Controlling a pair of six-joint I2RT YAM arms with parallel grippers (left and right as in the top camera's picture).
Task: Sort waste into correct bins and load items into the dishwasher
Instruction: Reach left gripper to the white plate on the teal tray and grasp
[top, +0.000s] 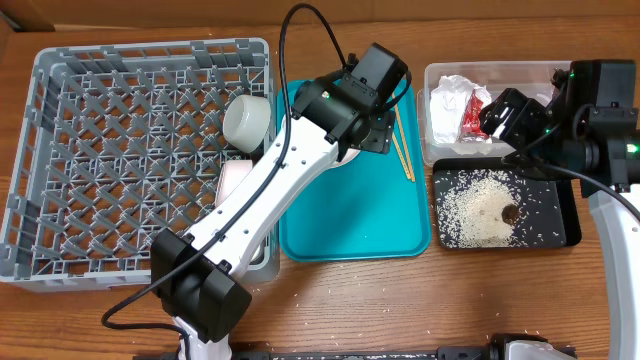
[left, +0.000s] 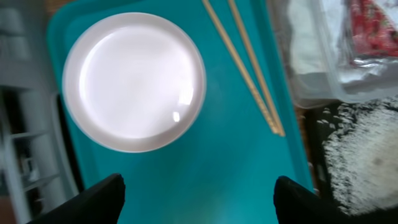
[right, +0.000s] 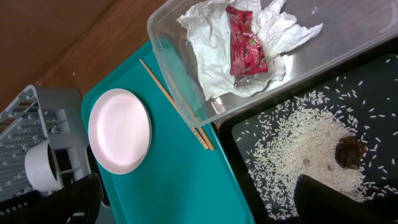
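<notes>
My left gripper (top: 374, 128) (left: 199, 200) is open and empty above the teal tray (top: 350, 220). Below it lie the round pale plate (left: 134, 81) and the chopsticks (left: 245, 68) (top: 403, 145). In the overhead view the arm mostly hides the plate. My right gripper (top: 503, 115) (right: 205, 200) is open and empty above the clear tub (top: 440, 72), which holds the white napkin (right: 205, 50) and the red wrapper (right: 245, 43). The black tray (top: 565, 215) holds rice grains (right: 298, 149) and a brown lump (right: 349, 152). The grey rack (top: 120, 150) holds a whitish bowl (top: 248, 120).
The teal tray sits between the rack and the two bins. A pale dish (top: 235, 185) lies in the rack's right side, partly under my left arm.
</notes>
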